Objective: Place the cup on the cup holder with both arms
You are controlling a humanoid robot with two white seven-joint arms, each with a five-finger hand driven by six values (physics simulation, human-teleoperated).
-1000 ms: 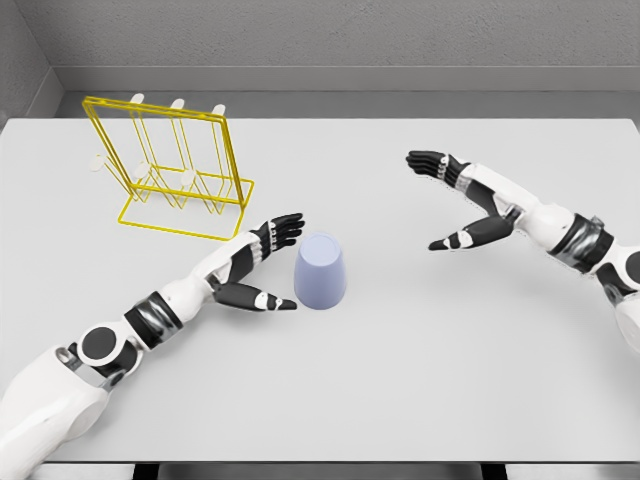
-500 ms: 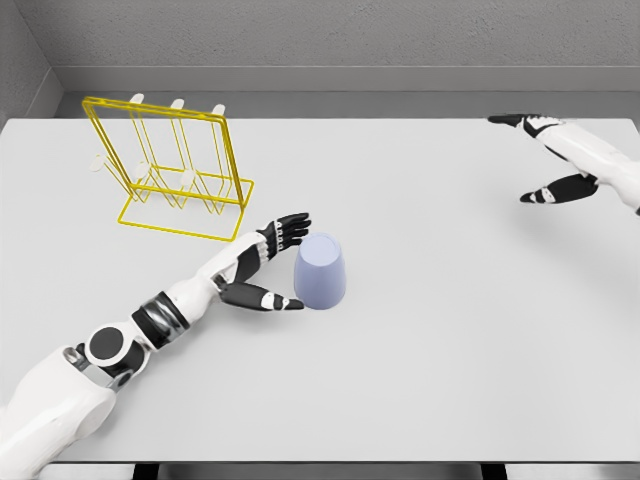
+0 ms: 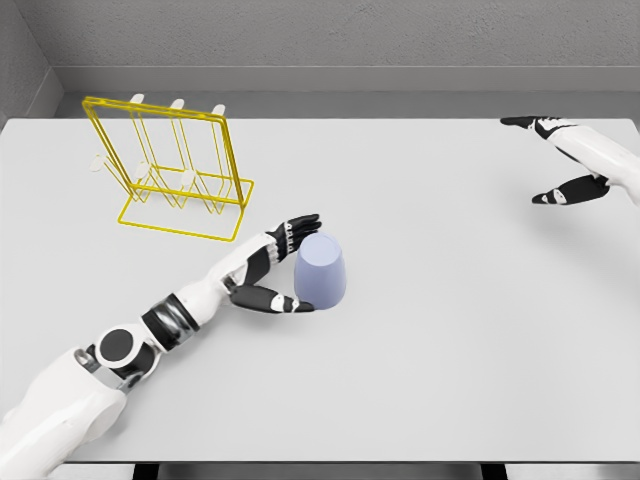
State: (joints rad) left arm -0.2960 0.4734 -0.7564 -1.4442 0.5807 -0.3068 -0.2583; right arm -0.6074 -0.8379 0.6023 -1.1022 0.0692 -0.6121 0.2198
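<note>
grasp step: my left hand brackets the cup, fingers spread, not clamped. next: close, then lift toward the cup holder. right hand idle, spread.

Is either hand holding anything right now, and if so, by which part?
Nothing is firmly held. The left hand is spread around the left side of the cup, fingers behind and thumb in front, without a closed grip. The right hand is open and apart.
</note>
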